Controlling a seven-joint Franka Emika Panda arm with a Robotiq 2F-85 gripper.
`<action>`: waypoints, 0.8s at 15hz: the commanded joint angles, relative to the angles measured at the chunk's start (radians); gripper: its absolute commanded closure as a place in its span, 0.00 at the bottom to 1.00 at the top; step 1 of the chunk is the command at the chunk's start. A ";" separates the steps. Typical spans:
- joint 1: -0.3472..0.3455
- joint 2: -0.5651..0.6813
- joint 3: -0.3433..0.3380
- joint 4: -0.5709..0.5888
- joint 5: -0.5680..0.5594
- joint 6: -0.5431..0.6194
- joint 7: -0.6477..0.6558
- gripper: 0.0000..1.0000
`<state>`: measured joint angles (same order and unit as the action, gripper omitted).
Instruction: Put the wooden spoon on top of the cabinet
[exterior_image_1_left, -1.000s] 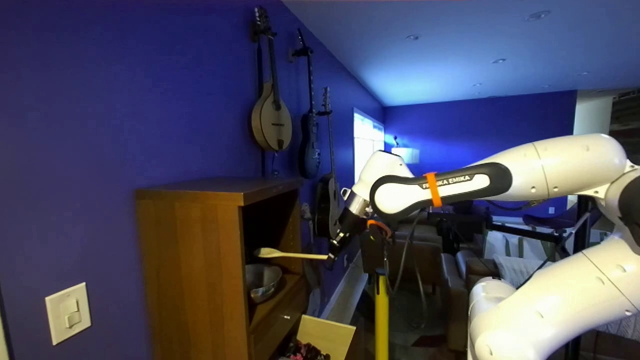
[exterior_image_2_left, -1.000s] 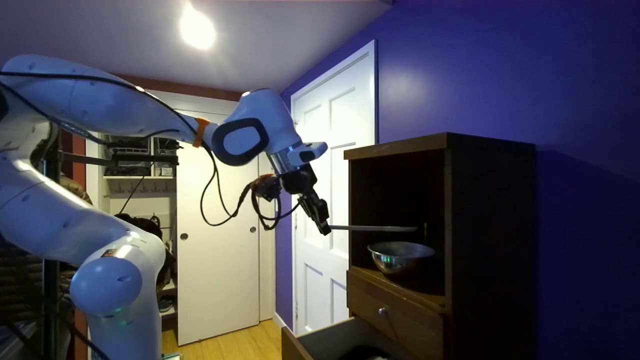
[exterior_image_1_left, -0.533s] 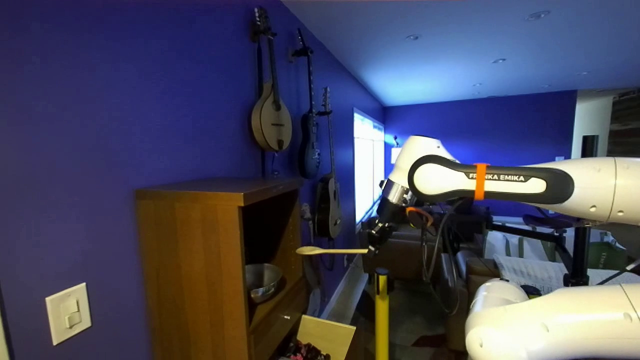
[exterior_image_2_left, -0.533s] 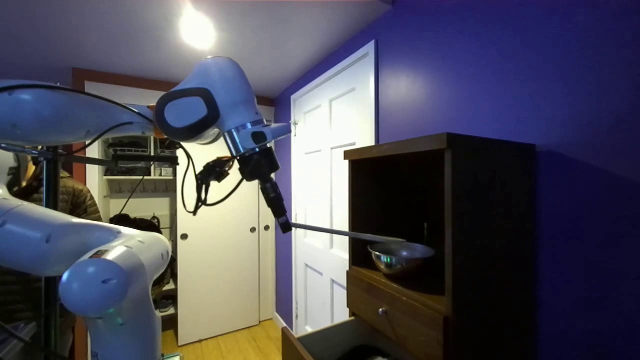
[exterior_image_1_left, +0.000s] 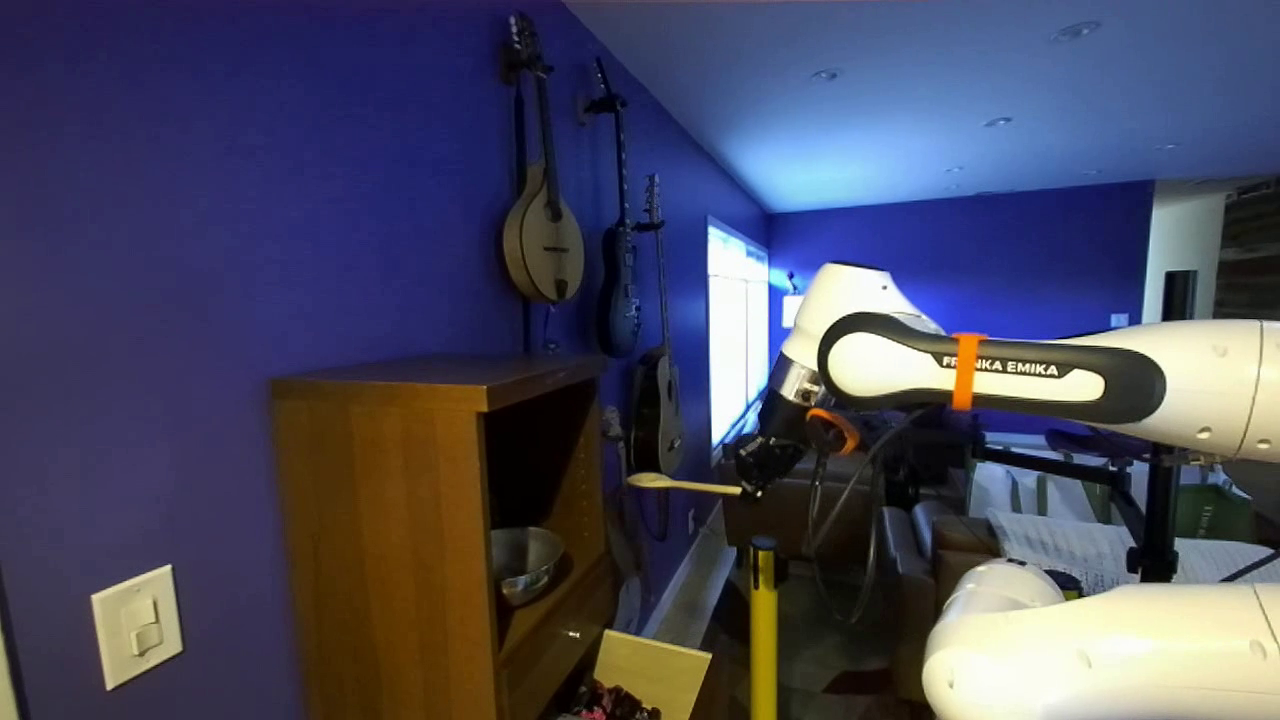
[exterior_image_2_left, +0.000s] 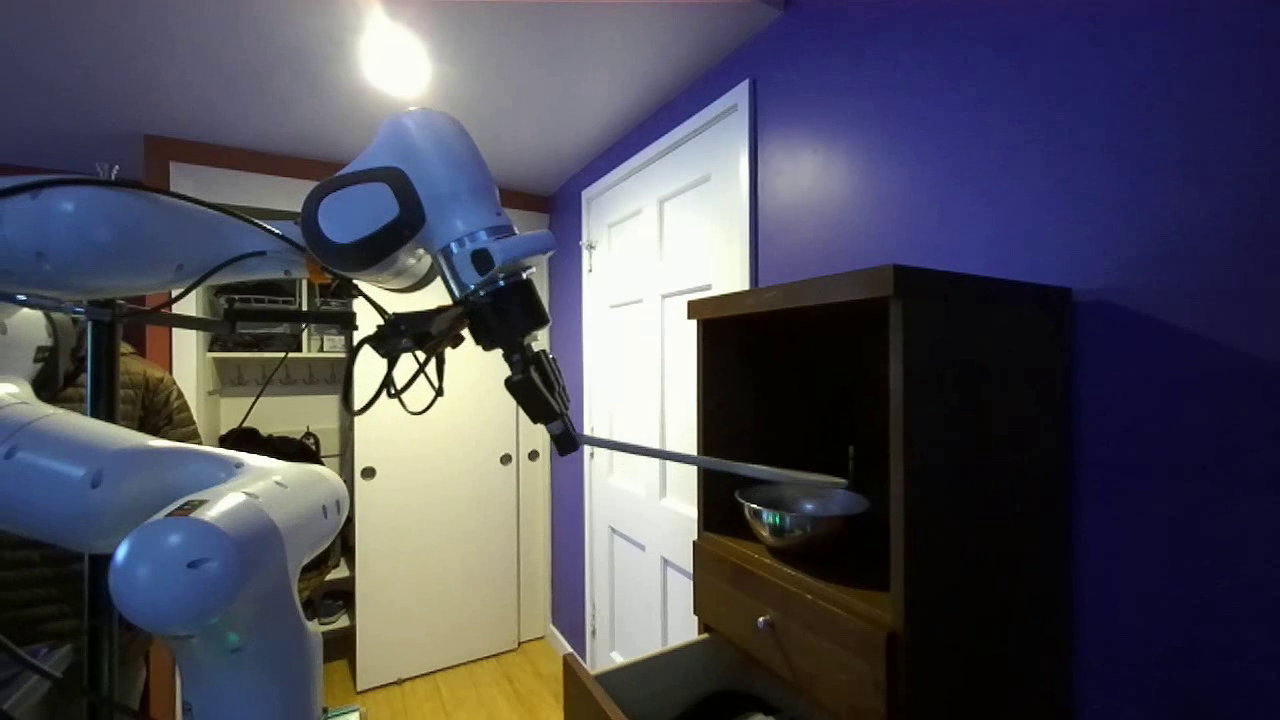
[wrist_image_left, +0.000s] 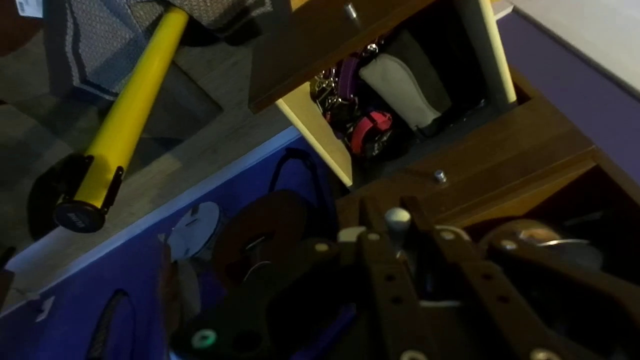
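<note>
- nearest, my claw (exterior_image_1_left: 749, 490) pinches the wooden spoon (exterior_image_1_left: 692, 487) by its handle's end, in mid-air.
- its long axis runs left from me in an exterior view, roughly level, head at the far end, toward the cabinet (exterior_image_1_left: 385, 530).
- beyond, the cabinet's flat top sits higher than claw and spoon; i judge i must lift first, then reach forward over it.

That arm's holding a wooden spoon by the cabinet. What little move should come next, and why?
I'd probably raise the gripper straight up first. It holds the wooden spoon near one end, and in both exterior views the spoon appears lower than the top of the cabinet; reaching forward at this height would likely send it into the open compartment.
</note>
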<state>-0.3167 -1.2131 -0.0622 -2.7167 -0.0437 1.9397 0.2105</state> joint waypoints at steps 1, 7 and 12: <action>-0.053 0.002 0.055 0.013 -0.010 0.105 0.137 0.97; -0.099 0.155 0.119 0.109 -0.045 0.335 0.227 0.97; -0.033 0.303 0.065 0.307 -0.059 0.343 0.158 0.97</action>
<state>-0.3305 -1.1074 0.0215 -2.5894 -0.0933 2.3027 0.4206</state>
